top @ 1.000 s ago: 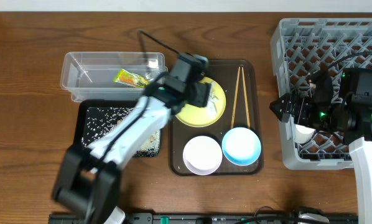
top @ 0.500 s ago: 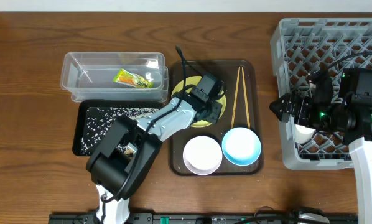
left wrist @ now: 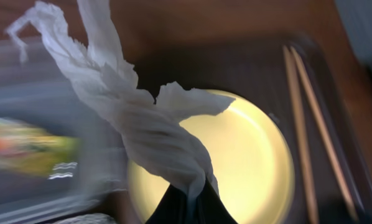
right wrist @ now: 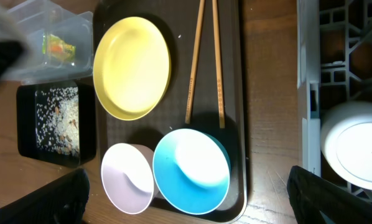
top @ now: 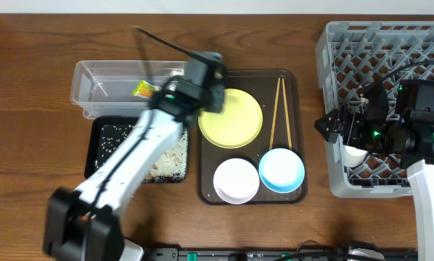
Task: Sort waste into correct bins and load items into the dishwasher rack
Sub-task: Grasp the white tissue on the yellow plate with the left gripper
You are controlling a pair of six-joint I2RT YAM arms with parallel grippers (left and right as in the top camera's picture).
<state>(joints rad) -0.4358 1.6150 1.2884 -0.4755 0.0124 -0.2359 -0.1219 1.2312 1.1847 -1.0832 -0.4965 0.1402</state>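
My left gripper (top: 210, 93) hangs between the clear tub (top: 101, 69) and the pale-yellow plate (top: 231, 118), shut on a crumpled white tissue (left wrist: 148, 130) that trails up from the jaws; the left wrist view is blurred. The green-and-orange wrapper (top: 146, 90) lies in the tub. White crumbs (top: 115, 138) cover the black tray (top: 91, 156). Chopsticks (top: 281, 112), a white bowl (top: 236, 180) and a light-blue bowl (top: 281, 170) sit on the brown serving tray (top: 297, 87). My right gripper (top: 324, 125) stands open at the dishwasher rack's (top: 391, 51) left edge, beside a white cup (right wrist: 360, 146) in the rack.
The serving tray lies between the two bins and the rack. Bare wooden table (top: 28, 87) runs to the left of the bins and along the front edge. The right arm's body (top: 420, 138) overhangs the rack's front right corner.
My left gripper shut on the tissue over the plate, then swung up and left toward the tub with it, leaving the plate uncovered. The right arm has not moved.
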